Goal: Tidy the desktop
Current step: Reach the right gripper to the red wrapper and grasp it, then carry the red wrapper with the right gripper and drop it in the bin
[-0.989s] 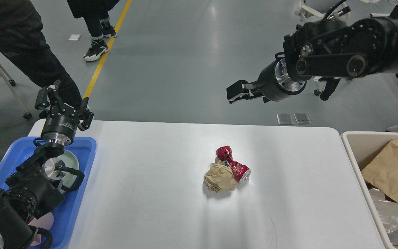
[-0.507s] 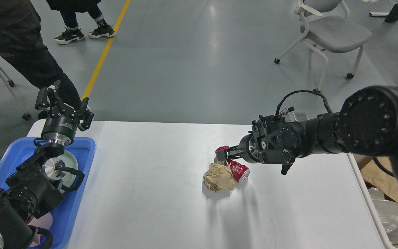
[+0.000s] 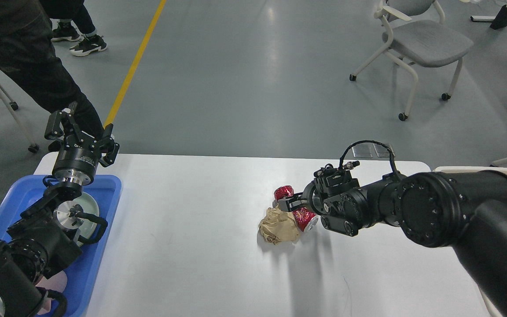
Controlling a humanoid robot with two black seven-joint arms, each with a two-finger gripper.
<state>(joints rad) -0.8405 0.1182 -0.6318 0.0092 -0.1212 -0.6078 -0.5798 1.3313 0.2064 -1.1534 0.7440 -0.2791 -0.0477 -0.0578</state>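
Note:
The white desktop (image 3: 192,229) holds a crushed red can (image 3: 283,193) and a crumpled brown paper ball (image 3: 277,226) touching it, right of centre. My right gripper (image 3: 289,204) reaches in from the right and sits at the can's narrow middle, right above the paper ball. Its fingers (image 3: 285,204) are dark and seen side-on, so I cannot tell whether they are closed on the can. My left gripper (image 3: 81,132) is open and empty, held level and pointing away over the far edge of the blue tray (image 3: 108,187) at the left.
The blue tray holds a white plate (image 3: 90,206), partly hidden by my left arm. The rim of a beige bin (image 3: 449,168) shows at the right table edge behind my right arm. A person (image 3: 20,57) stands at the far left; a chair (image 3: 425,39) stands beyond the table.
My right arm has swung down from high above the table to the red can and then sunk lower onto it. The can, paper ball and left arm have not moved.

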